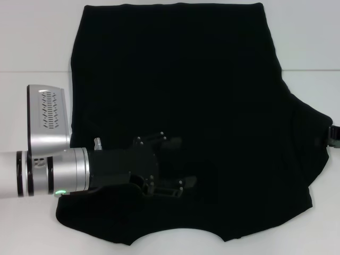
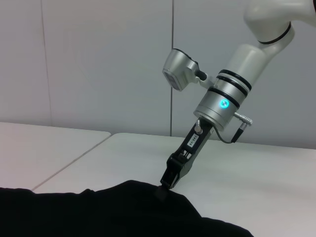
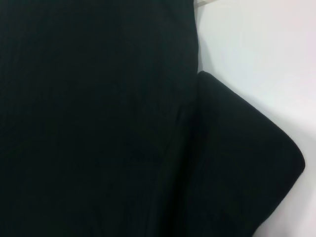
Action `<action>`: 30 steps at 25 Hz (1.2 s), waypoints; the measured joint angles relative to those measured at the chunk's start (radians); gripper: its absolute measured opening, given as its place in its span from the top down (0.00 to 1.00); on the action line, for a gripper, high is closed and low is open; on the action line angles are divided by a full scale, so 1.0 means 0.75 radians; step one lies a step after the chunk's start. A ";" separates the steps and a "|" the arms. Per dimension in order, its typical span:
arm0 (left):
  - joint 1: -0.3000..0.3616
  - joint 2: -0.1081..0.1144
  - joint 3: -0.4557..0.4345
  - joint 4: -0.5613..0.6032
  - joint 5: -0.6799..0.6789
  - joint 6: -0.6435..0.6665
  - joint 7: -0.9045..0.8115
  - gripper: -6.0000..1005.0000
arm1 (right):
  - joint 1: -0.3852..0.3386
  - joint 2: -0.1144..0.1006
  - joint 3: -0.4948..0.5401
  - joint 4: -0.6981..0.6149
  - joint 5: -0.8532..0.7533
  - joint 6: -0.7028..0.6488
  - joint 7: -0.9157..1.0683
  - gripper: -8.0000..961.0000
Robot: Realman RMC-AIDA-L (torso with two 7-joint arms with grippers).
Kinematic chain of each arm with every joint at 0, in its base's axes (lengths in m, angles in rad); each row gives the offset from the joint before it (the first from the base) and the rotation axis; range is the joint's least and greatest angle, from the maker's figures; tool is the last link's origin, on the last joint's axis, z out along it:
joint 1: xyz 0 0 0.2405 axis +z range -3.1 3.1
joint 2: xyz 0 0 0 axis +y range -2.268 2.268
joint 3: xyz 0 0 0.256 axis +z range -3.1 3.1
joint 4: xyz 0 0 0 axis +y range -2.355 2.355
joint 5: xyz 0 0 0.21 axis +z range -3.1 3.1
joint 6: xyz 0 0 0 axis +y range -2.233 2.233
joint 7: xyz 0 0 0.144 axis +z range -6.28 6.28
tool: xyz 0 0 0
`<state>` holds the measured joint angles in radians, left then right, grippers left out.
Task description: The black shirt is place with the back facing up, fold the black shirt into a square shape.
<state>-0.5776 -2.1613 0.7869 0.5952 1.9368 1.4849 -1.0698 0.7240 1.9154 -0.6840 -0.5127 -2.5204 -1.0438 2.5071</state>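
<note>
head view has the black shirt (image 1: 186,106) spread flat on the white table (image 1: 32,42), its far edge straight and near the table's far side, its near edge curved with bare table showing below it. my left gripper (image 1: 175,164) lies over the shirt's near left part, its jaws standing wide apart. my right gripper (image 2: 165,181) sits at the shirt's right sleeve edge, closing on the fabric there. bare table lies open to the left and right of the shirt.
</note>
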 joint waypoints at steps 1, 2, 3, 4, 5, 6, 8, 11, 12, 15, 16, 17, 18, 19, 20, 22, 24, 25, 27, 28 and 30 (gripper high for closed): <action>0.001 0.000 0.000 0.000 0.000 0.000 0.000 0.08 | -0.001 0.000 0.000 -0.002 0.000 0.001 0.000 0.75; 0.001 0.000 -0.001 0.000 0.000 0.001 0.000 0.09 | -0.002 0.000 0.000 -0.003 0.000 0.001 -0.001 0.80; 0.001 0.000 -0.001 0.000 0.000 0.002 0.000 0.09 | -0.004 0.000 0.002 -0.006 0.002 0.002 -0.005 0.84; 0.001 0.000 -0.002 0.000 -0.001 0.004 -0.001 0.09 | -0.007 0.000 0.005 -0.011 0.004 0.003 -0.013 0.89; 0.001 0.000 -0.003 0.000 -0.001 0.005 -0.001 0.09 | -0.011 0.000 0.010 -0.015 0.007 0.003 -0.023 0.94; 0.001 0.000 -0.007 -0.001 -0.001 0.008 -0.001 0.10 | -0.014 -0.001 0.015 -0.018 0.010 0.004 -0.030 0.95; 0.001 0.000 -0.018 -0.003 -0.001 0.013 -0.001 0.10 | -0.023 -0.005 0.032 -0.023 0.012 0.010 -0.039 0.96; 0.003 0.000 -0.027 -0.004 -0.001 0.015 -0.001 0.11 | -0.035 -0.011 0.081 -0.023 0.014 0.013 -0.067 0.98; 0.005 0.000 -0.029 -0.004 -0.001 0.015 -0.001 0.12 | -0.039 -0.013 0.102 -0.023 0.014 0.013 -0.081 0.98; 0.013 -0.002 -0.029 -0.004 -0.003 0.027 -0.002 0.12 | -0.049 -0.015 0.160 -0.024 0.014 0.013 -0.120 0.98; 0.013 -0.002 -0.030 -0.004 -0.003 0.032 -0.007 0.13 | -0.051 -0.015 0.177 -0.024 0.015 0.013 -0.134 0.98; 0.014 -0.002 -0.030 -0.004 -0.003 0.036 -0.014 0.13 | -0.053 -0.015 0.193 -0.024 0.015 0.013 -0.147 0.98; 0.014 -0.002 -0.031 -0.004 -0.003 0.038 -0.020 0.13 | -0.055 -0.015 0.206 -0.024 0.015 0.012 -0.156 0.98; 0.014 -0.002 -0.031 -0.004 -0.003 0.045 -0.028 0.14 | -0.058 -0.015 0.219 -0.024 0.016 0.013 -0.166 0.98; 0.015 -0.002 -0.031 -0.004 -0.003 0.051 -0.032 0.14 | -0.061 -0.015 0.231 -0.024 0.019 0.013 -0.176 0.98; 0.020 -0.003 -0.031 -0.004 -0.003 0.066 -0.034 0.14 | -0.069 -0.013 0.252 -0.024 0.033 0.013 -0.199 0.98; 0.025 -0.004 -0.033 -0.004 -0.004 0.077 -0.042 0.14 | -0.079 -0.011 0.270 -0.024 0.058 0.013 -0.229 0.98; 0.027 -0.004 -0.035 -0.004 -0.005 0.082 -0.050 0.14 | -0.085 -0.011 0.275 -0.024 0.070 0.013 -0.237 0.98; 0.029 -0.004 -0.040 -0.004 -0.005 0.087 -0.071 0.14 | -0.094 -0.011 0.282 -0.024 0.093 0.013 -0.250 0.98; 0.030 -0.004 -0.042 -0.004 -0.005 0.088 -0.080 0.14 | -0.098 -0.012 0.284 -0.024 0.099 0.013 -0.255 0.98; 0.031 -0.004 -0.051 -0.004 -0.005 0.091 -0.090 0.14 | -0.100 -0.013 0.285 -0.024 0.104 0.012 -0.262 0.98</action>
<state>-0.5543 -2.1645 0.7490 0.5921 1.9327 1.5532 -1.1370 0.6488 1.9057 -0.4701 -0.5309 -2.4427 -1.0345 2.3108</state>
